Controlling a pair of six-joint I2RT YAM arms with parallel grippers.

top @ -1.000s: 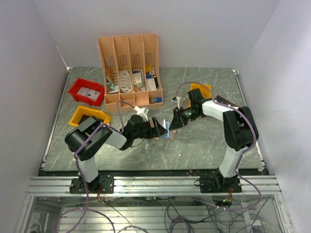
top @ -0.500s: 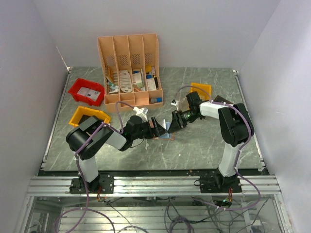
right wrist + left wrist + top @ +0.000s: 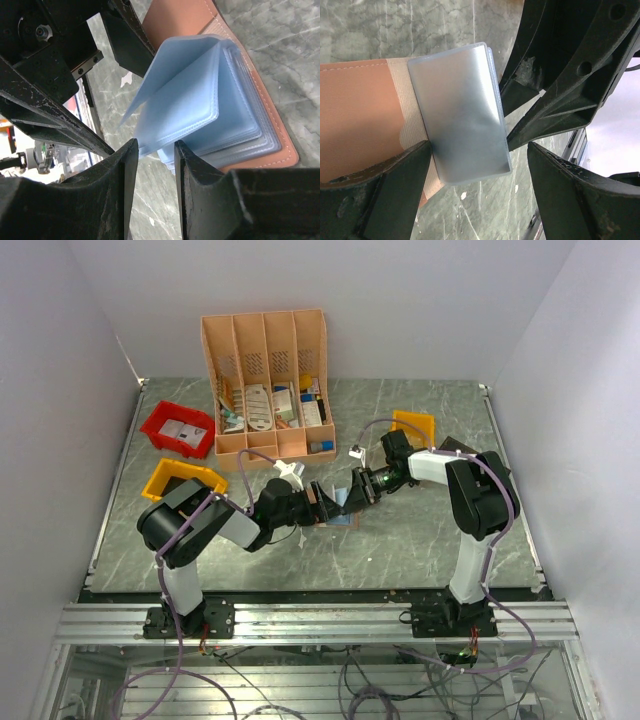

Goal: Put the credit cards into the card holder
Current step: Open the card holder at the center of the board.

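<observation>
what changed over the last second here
The right gripper shifted and turned only slightly, and still sits at the card holder's fanned clear pockets. I cannot tell whether it grips them. The left gripper stayed open astride the holder; the peach organiser and red bin did not move.

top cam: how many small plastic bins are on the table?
3. Red bin at far left; yellow bin just below it in the view; second yellow bin right of centre. No others show, though some may be hidden.
</observation>
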